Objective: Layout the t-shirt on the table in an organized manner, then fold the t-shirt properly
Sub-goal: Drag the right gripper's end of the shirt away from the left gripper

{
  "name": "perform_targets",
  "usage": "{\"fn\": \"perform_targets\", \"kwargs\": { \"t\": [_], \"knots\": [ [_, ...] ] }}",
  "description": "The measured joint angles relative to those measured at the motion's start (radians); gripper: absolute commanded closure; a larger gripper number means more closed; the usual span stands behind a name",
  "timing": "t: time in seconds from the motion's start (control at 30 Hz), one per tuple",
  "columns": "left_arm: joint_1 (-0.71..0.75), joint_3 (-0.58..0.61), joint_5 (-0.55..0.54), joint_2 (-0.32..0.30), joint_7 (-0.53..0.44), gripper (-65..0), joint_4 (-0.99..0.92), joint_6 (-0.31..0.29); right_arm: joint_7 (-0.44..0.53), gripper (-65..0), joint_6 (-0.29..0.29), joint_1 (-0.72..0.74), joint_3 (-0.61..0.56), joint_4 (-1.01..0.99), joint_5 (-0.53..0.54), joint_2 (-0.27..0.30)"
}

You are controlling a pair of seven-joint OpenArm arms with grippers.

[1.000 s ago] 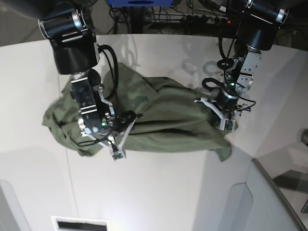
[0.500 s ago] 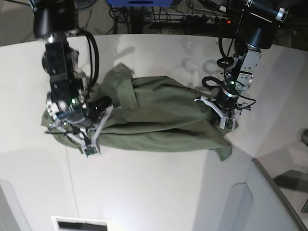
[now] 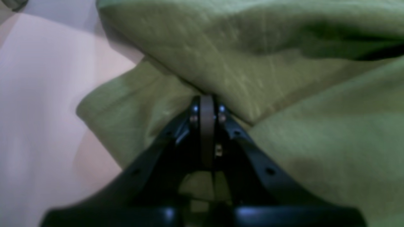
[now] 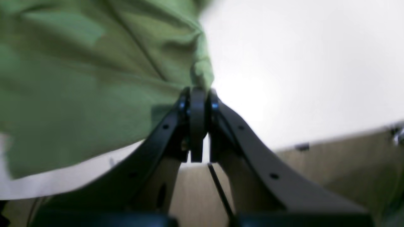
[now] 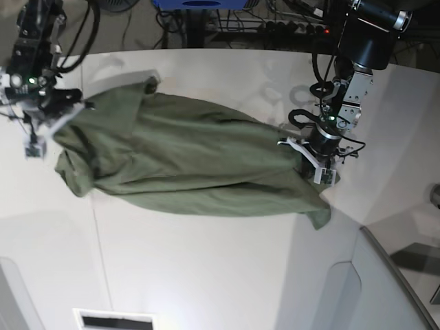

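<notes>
Olive cotton: the t-shirt (image 5: 192, 161) lies stretched across the table (image 5: 206, 275), bunched and wrinkled, one end lifted at the base view's left, the other pinned near the right.
Right gripper (image 4: 197, 94): jaws closed tight on a gathered edge of cloth, raised above the tabletop.
Left gripper (image 3: 206, 107): jaws pressed together, nipping a fold where two layers of the shirt meet, low against the table.
Risk, slip: the right pinch holds only a thin bunched hem; a harder pull could likely tear it free and drop that end in a heap.
Risk, drag: if the left grip gives, the whole shirt probably slides leftward instead of spreading flat.
Risk, twist: the body looks rolled, so stretching alone may lock creases in.
Change since a second ago: the right arm has swung from mid-shirt far out to the view's left corner, drawing the cloth long; the left arm has stayed put.
</notes>
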Motion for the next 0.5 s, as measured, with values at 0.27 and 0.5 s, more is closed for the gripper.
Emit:
{"fn": "perform_targets", "kwargs": {
  "t": [0.27,0.5],
  "knots": [
    [0.0,0.0,-0.003,0.0,-0.004,0.0,-0.002,-0.004,0.001,-0.8,-0.002,-0.023,0.224,-0.017,0.01,-0.044],
    [0.001,0.0,-0.003,0.001,-0.003,0.0,0.0,-0.01,-0.072,-1.7,-0.001,-0.018,0.224,-0.047,0.008,-0.087]
  ]
}}
